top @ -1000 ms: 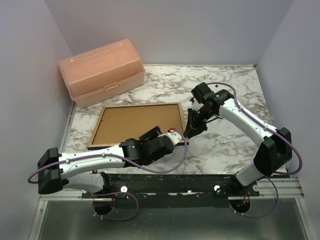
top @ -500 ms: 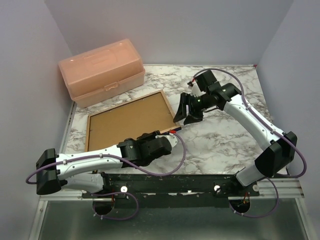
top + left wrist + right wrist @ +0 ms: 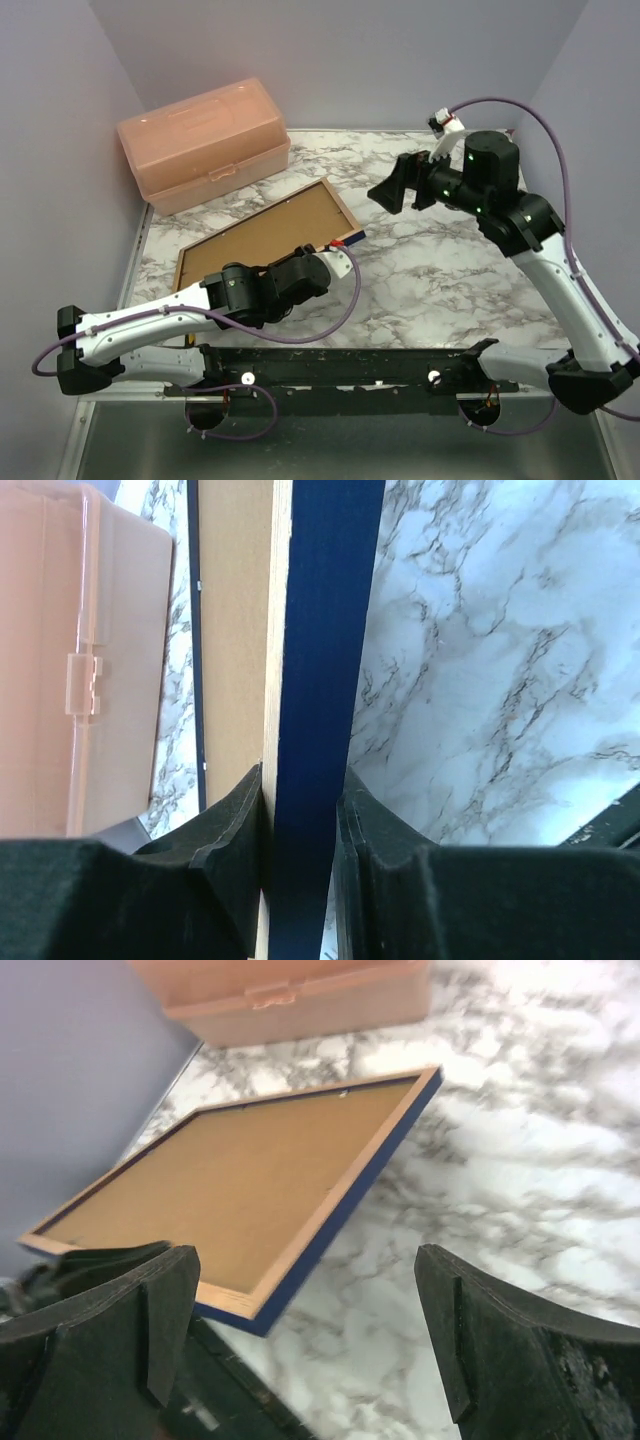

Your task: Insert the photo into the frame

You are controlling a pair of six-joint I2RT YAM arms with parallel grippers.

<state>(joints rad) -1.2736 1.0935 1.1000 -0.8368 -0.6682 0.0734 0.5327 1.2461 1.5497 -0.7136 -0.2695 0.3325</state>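
The frame [image 3: 262, 236] lies slanted on the left of the marble table with its brown backing up, ringed by a light wood rim and a navy edge. My left gripper [image 3: 333, 250] is shut on its near right edge. In the left wrist view the navy edge [image 3: 330, 630] runs straight between the black pads [image 3: 235, 820] of that gripper [image 3: 303, 785]. My right gripper [image 3: 395, 186] hangs open above the table, to the right of the frame and apart from it. Looking down from the right wrist, the frame [image 3: 240, 1170] lies past that gripper [image 3: 305, 1260]. The photo is out of view.
A peach plastic box [image 3: 205, 140] stands shut at the back left, close behind the frame; it also shows in both wrist views, peach box [image 3: 60, 660] and peach box [image 3: 300, 995]. Grey walls close in the left, back and right. Bare marble [image 3: 440, 270] spreads to the right.
My left gripper closed on the frame's near edge. My right gripper let go of the right edge, opened wide and rose back to the right. The frame swung counterclockwise.
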